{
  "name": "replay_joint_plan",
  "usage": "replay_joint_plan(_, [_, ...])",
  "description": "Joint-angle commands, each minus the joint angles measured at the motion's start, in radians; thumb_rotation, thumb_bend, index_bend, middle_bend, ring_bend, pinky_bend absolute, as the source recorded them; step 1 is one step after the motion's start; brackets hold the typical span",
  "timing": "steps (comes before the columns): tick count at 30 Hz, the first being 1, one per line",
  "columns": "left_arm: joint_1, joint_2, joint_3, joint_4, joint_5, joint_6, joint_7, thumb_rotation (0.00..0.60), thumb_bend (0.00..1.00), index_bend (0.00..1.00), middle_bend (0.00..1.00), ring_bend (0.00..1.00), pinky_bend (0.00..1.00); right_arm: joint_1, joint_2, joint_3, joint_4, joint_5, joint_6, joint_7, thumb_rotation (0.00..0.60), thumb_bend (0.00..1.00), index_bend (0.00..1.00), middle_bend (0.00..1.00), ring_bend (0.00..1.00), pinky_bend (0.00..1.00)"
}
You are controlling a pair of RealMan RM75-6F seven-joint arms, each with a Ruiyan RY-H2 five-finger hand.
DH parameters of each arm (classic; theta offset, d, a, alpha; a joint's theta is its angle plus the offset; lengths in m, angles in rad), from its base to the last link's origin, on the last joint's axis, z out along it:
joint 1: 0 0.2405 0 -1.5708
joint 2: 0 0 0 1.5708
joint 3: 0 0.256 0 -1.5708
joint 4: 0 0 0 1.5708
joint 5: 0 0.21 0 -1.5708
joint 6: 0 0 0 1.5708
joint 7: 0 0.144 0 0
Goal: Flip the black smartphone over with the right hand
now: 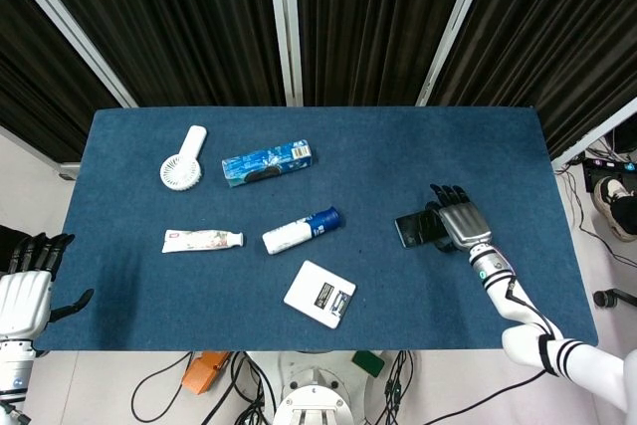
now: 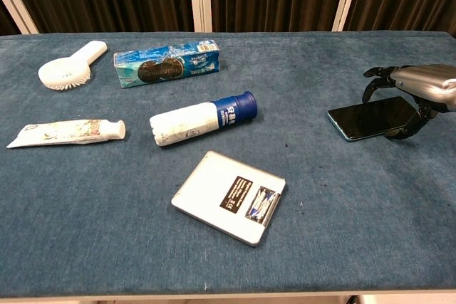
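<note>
Right hand (image 2: 417,94): open around the black smartphone's right end, fingers curling over the far edge, thumb beside the near edge.
Black smartphone: lying screen-up at the blue table's (image 1: 418,156) right side, its right end lying flat.
Left hand (image 1: 25,291): hanging off the table's left edge, fingers spread, holding nothing.
Neighbours: white bottle with blue cap (image 2: 203,119) and white box (image 2: 229,197) sitting well apart to the left.

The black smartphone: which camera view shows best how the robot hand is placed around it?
The chest view. There the black smartphone appears large, its right end flat on the table, with the right robot hand arched over it and fingertips beside its edges. In the head view the phone is small and partly covered by the hand.
</note>
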Motion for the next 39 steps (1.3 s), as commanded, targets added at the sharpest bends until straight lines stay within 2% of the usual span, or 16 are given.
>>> replay_joint_plan(1, [0.000, -0.001, 0.000, 0.002, -0.001, -0.001, -0.001, 0.600, 0.21, 0.12, 0.11, 0.05, 0.00, 0.000, -0.003, -0.003, 0.005, -0.001, 0.002, 0.001, 0.600, 0.37, 0.35, 0.03, 0.00, 0.10])
replay_joint_plan(14, [0.000, -0.005, 0.000, 0.008, -0.003, -0.003, -0.005, 0.600, 0.21, 0.12, 0.11, 0.05, 0.00, 0.030, -0.021, -0.016, 0.035, 0.006, -0.035, -0.021, 0.600, 0.38, 0.37, 0.04, 0.00, 0.10])
replay_joint_plan(17, [-0.001, -0.005, -0.001, 0.008, -0.003, -0.005, -0.005, 0.600, 0.21, 0.12, 0.11, 0.05, 0.00, 0.035, -0.025, -0.020, 0.042, 0.003, -0.039, -0.026, 0.600, 0.43, 0.38, 0.05, 0.00, 0.11])
replay_joint_plan(21, [-0.002, -0.005, -0.002, 0.008, -0.003, -0.003, -0.004, 0.600, 0.21, 0.12, 0.11, 0.05, 0.00, 0.042, -0.024, -0.019, 0.043, 0.009, -0.048, -0.023, 0.600, 0.59, 0.39, 0.07, 0.00, 0.11])
replay_joint_plan(28, [0.001, 0.000, -0.002, 0.005, -0.004, 0.000, -0.003, 0.600, 0.21, 0.12, 0.11, 0.05, 0.00, 0.052, -0.003, -0.018, 0.023, 0.016, -0.061, -0.023, 0.600, 0.79, 0.40, 0.09, 0.00, 0.11])
replay_joint_plan(33, [0.002, 0.003, -0.002, 0.004, -0.006, 0.000, -0.003, 0.600, 0.21, 0.12, 0.11, 0.05, 0.00, 0.061, 0.035, -0.013, -0.015, 0.028, -0.079, -0.024, 0.600, 0.86, 0.43, 0.11, 0.00, 0.11])
replay_joint_plan(39, [0.000, 0.006, -0.003, 0.000, -0.005, -0.002, -0.001, 0.600, 0.21, 0.12, 0.11, 0.05, 0.00, 0.099, 0.044, 0.001, -0.025, 0.066, -0.122, -0.067, 0.600, 0.87, 0.42, 0.12, 0.00, 0.11])
